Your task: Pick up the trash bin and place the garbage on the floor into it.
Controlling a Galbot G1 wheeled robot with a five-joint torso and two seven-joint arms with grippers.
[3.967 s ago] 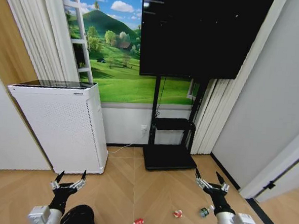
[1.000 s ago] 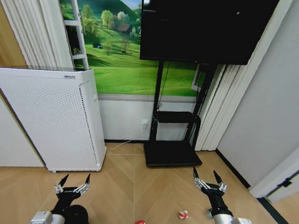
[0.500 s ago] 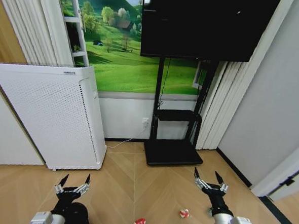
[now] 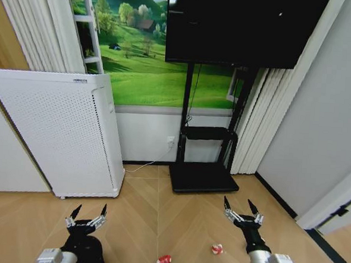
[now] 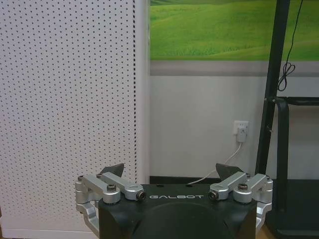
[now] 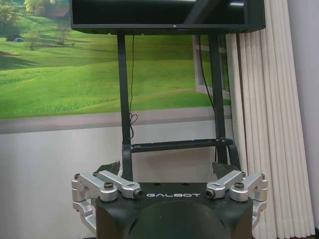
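- Head view: the floor [image 4: 158, 220], tan chevron parquet, spreads below the white perforated appliance [image 4: 56, 136] at 9 o'clock and the black TV stand [image 4: 202, 169] at 12 o'clock.
- The trash bin [image 4: 90, 254] sits at 7 o'clock, under the left gripper [image 4: 87, 212], whose fingers are spread apart.
- The right gripper [image 4: 241, 208], at 5 o'clock, is likewise spread, holding nothing.
- 2 red-and-white garbage pieces lie at 6 o'clock: one [image 4: 163, 261] left, one [image 4: 217, 249] right.

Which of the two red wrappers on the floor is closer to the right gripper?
The wrapper lying just left of the right gripper. The other wrapper sits farther left, near the middle of the floor.
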